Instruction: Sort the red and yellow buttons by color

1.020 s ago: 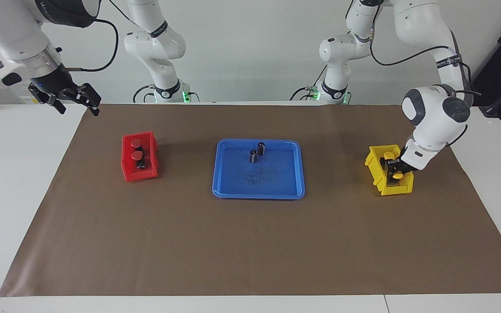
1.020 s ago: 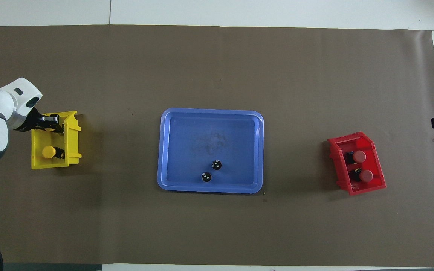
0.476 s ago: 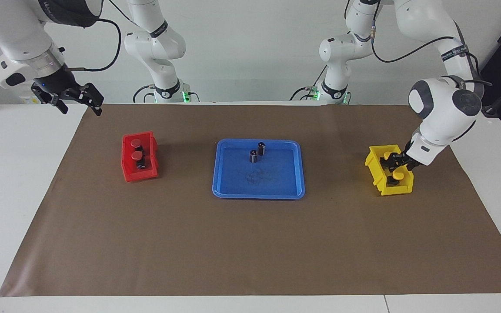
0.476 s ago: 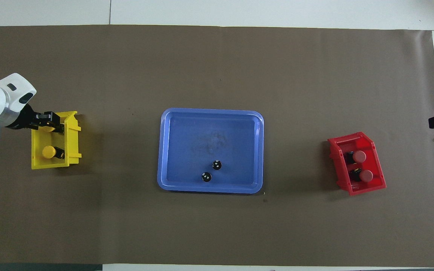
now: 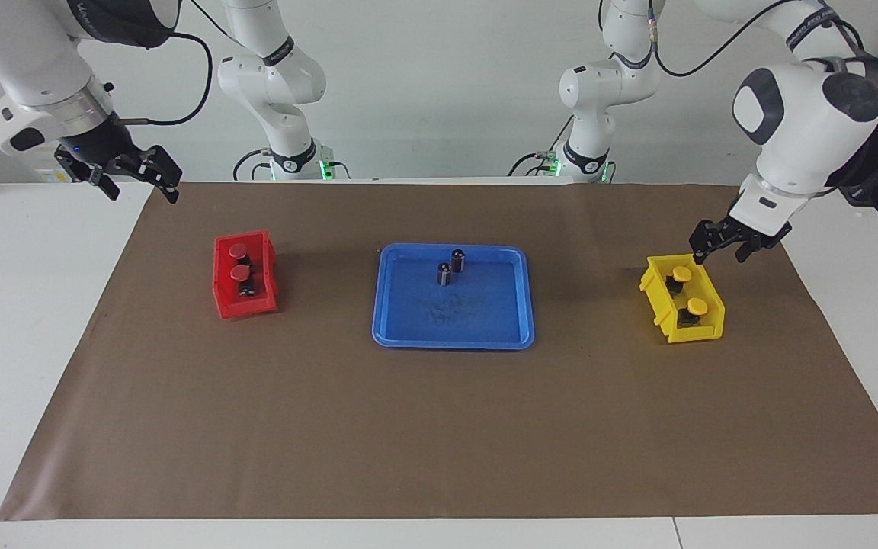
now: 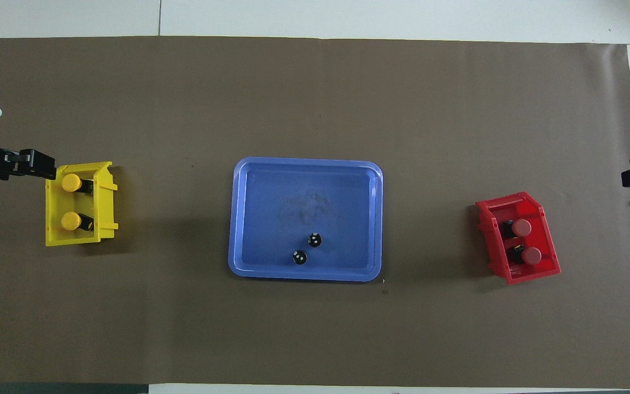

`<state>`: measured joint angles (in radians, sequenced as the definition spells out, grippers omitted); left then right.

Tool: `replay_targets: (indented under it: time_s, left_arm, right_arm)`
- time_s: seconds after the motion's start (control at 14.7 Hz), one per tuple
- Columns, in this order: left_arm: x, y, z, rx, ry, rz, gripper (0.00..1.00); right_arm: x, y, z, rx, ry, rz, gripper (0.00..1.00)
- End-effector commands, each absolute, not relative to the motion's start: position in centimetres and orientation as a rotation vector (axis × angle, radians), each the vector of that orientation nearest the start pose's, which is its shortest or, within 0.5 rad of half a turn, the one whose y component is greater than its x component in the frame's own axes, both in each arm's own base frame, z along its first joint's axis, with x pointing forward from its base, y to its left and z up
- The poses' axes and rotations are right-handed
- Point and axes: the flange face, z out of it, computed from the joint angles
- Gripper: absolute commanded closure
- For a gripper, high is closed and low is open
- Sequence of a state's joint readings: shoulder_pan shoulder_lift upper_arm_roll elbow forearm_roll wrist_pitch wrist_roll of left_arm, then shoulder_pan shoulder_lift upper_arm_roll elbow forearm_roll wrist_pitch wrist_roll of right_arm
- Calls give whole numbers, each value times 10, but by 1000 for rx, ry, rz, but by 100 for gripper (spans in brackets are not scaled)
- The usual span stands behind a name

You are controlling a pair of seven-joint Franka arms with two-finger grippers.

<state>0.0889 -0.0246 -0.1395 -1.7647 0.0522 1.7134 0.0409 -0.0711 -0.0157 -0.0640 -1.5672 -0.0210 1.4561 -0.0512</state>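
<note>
yellow buttons [image 5: 688,290] binned on brown mat [image 5: 439,427]; left pincer [image 5: 722,248] apart, right pincer [image 5: 136,179] apart.

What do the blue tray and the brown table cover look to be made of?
Blue tray: probably moulded plastic, uniform colour, rounded raised rim, slight sheen, and dark scuffs on its floor. Brown table cover: looks like matte paper or thin sheet, flat, without gloss, with straight cut edges; which one is unclear.

Table covered w/ matt brown paper sheet [image 5: 439,435]. Blue tray [image 5: 386,305], red bin [image 5: 225,301] & yellow bin [image 5: 656,301] seen as smooth, slightly glossy plastic
</note>
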Motion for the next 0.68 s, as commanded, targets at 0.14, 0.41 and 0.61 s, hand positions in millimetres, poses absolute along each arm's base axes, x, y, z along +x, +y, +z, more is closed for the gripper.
replay_targets:
  time_s: [0.14, 0.41, 0.61]
  left_arm:
    - [535, -53, 607, -3120, 254, 54, 0]
    - [526, -51, 627, -3104, 399, 26, 0]
    - [521, -50, 641, -3097, 430, -21, 0]
  right_arm:
    - [533, -74, 629, -3140, 146, 156, 0]
    - [533, -74, 630, -3141, 144, 154, 0]
    - [533, -74, 629, -3140, 144, 158, 0]
